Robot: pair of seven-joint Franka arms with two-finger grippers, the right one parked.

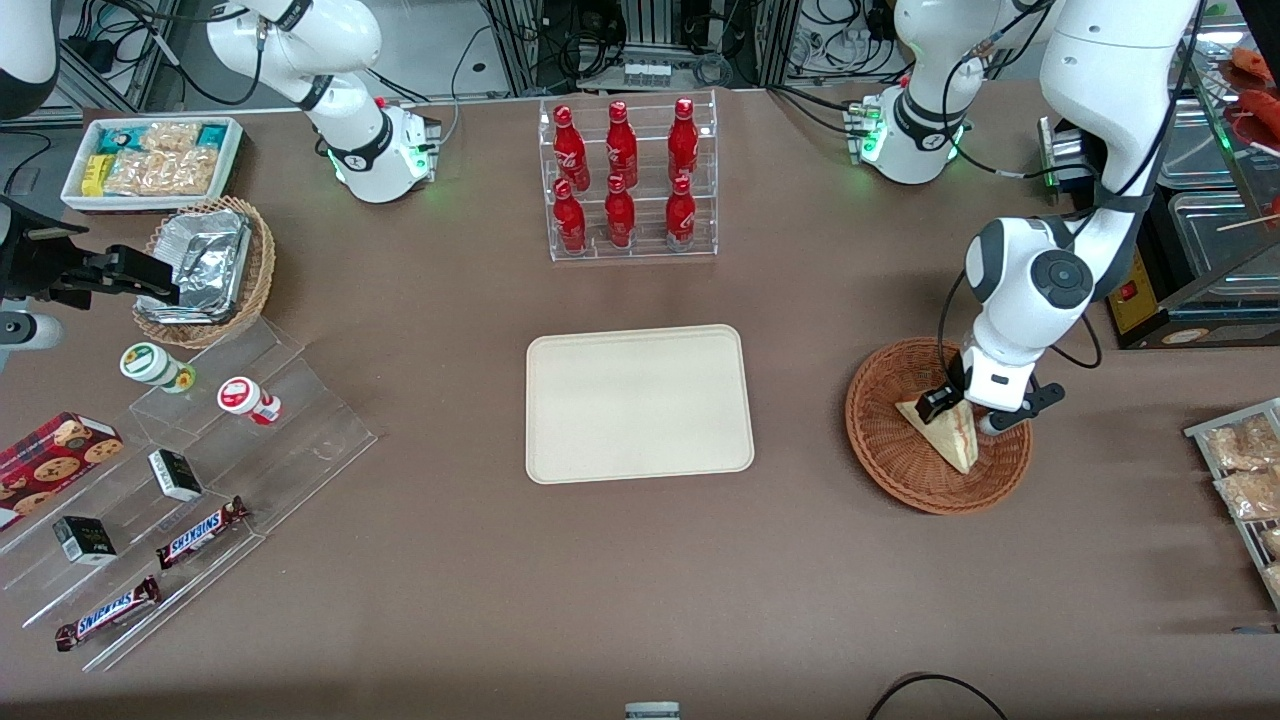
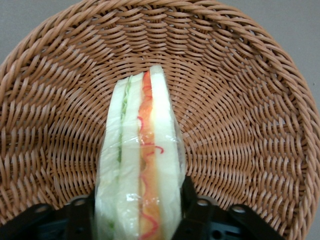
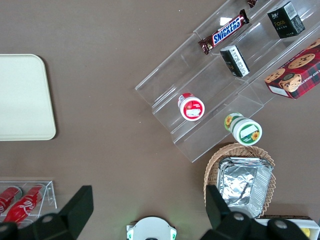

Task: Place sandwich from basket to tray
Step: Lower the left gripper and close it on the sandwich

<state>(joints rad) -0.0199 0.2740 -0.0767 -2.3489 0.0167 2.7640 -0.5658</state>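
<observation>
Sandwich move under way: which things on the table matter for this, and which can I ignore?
Matter: sandwich, upright in the basket; the gripper, a finger on each side of it; the tray, bare.

Ignore: red bottles, foil containers, Snickers bars, cookie box, snack bin.

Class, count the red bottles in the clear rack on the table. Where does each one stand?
6 red bottles in the clear rack: three on the upper tier, three on the lower. The hand is at the basket, elsewhere.

Six red bottles [image 1: 625, 180] fill a clear rack [image 1: 630, 245]; Snickers bars [image 1: 200, 532] lie apparently on clear steps [image 1: 300, 440].
</observation>
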